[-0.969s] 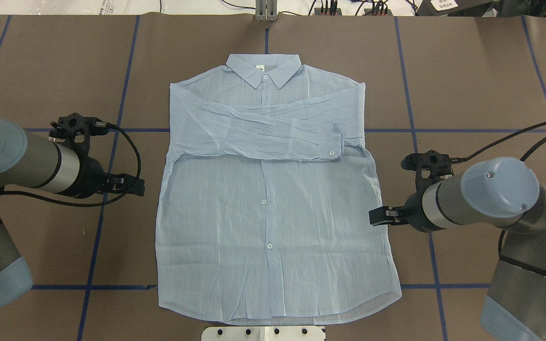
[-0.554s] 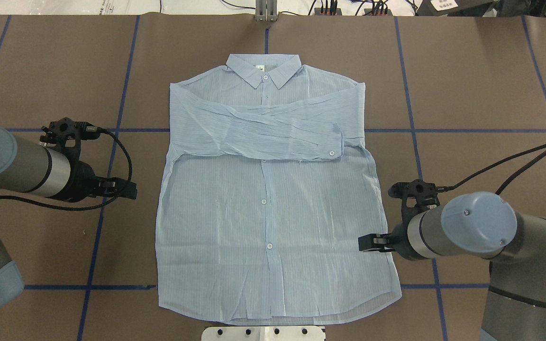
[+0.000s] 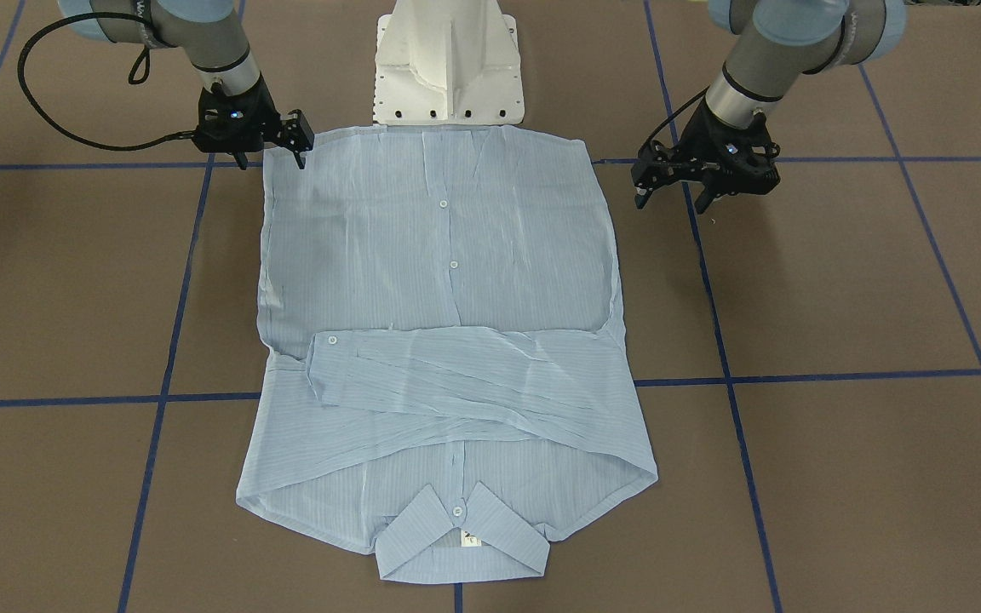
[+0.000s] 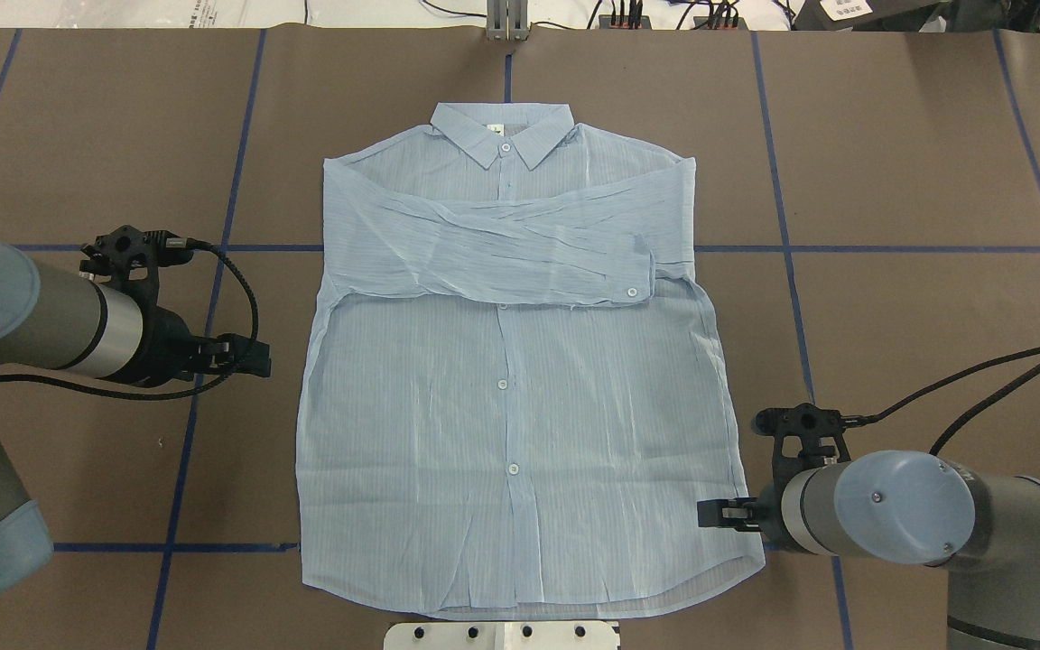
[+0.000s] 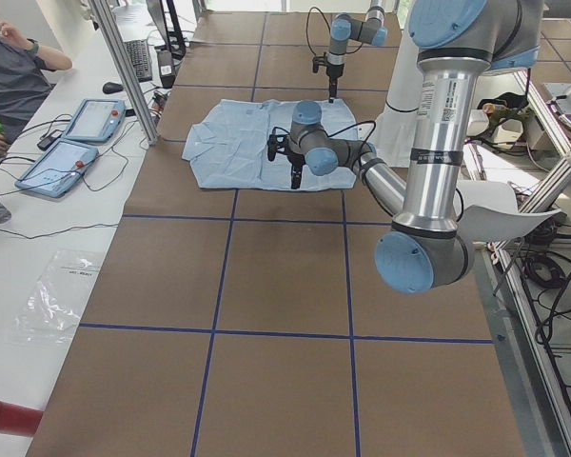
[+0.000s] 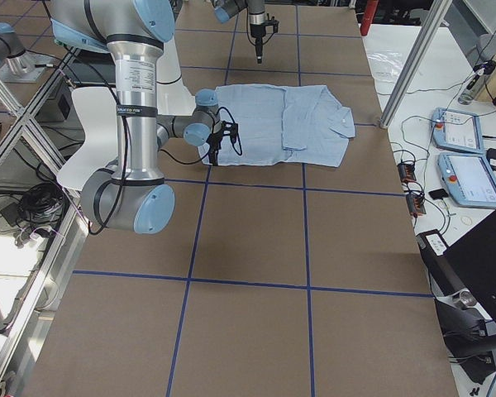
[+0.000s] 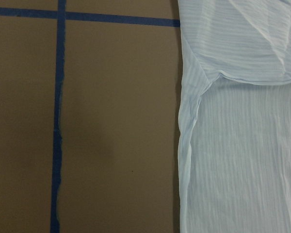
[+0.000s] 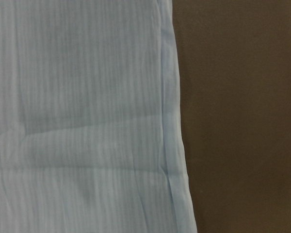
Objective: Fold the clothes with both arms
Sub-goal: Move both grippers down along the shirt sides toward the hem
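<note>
The light-blue striped shirt (image 4: pixel 511 406) lies flat and buttoned on the brown table, collar (image 4: pixel 502 131) at the far end, both sleeves folded across the chest. My left gripper (image 4: pixel 249 355) is open and empty, raised over bare table just left of the shirt's left edge; the front-facing view shows it too (image 3: pixel 669 200). My right gripper (image 4: pixel 717 515) is open and empty over the shirt's near right hem corner, and also shows in the front-facing view (image 3: pixel 271 162). The wrist views show only the shirt's edge (image 7: pixel 242 145) (image 8: pixel 87 121), no fingers.
The brown table (image 4: pixel 917 181) carries a grid of blue tape lines (image 4: pixel 845 249). The white robot base (image 4: pixel 502 635) stands at the near edge next to the hem. An operator (image 5: pixel 9 76) and tablets (image 5: pixel 71 152) are beyond the far edge.
My right gripper has moved toward the near edge along the shirt's right side, ending at the hem corner. The left gripper has hardly shifted. The shirt has not moved.
</note>
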### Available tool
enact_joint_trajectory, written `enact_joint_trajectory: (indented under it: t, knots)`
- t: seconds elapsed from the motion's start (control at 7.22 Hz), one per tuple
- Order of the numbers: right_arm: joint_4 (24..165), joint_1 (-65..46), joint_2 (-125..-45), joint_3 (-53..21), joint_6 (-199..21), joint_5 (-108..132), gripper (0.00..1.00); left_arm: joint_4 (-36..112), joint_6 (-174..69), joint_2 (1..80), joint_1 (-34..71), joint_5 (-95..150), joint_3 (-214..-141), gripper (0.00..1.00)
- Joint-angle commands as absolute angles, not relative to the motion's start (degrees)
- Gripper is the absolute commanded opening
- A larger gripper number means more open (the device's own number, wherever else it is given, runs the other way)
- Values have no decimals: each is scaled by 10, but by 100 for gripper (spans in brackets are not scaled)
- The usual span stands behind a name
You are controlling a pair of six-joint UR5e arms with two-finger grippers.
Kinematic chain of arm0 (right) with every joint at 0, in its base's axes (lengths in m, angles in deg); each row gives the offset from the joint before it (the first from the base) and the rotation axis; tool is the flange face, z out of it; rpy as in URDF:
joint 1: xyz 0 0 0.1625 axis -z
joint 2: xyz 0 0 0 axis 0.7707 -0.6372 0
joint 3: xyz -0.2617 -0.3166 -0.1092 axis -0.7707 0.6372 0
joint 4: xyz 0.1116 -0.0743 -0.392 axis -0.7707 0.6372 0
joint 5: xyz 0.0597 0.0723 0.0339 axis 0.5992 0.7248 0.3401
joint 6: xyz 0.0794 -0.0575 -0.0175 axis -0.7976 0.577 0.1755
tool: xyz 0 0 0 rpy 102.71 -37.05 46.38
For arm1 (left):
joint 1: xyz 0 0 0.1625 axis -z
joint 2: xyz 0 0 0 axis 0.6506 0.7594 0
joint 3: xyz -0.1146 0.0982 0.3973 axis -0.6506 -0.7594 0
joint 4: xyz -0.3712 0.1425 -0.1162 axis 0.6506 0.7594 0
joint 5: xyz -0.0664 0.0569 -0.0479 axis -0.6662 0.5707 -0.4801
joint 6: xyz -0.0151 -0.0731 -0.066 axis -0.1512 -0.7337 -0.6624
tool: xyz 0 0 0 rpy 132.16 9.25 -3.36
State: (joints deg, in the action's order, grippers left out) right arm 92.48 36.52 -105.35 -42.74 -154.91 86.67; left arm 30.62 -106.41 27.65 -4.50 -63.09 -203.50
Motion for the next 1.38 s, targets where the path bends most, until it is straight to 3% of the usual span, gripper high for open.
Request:
enact_joint_trajectory:
  t: [0.0, 0.14, 0.28, 1.25]
  knots:
    - [925, 368, -1054, -423, -1549, 870, 100, 306, -1067, 280, -46, -630, -2035, 100]
    - [925, 368, -1051, -415, -1549, 871, 95, 306, -1067, 282, -46, -629, -2035, 100]
    - [926, 368, -1051, -414, -1549, 876, 83, 306, -1067, 282, -46, -629, -2035, 99]
    - [926, 366, -1057, -413, -1548, 908, 72, 305, -1067, 282, -45, -628, -2040, 99]
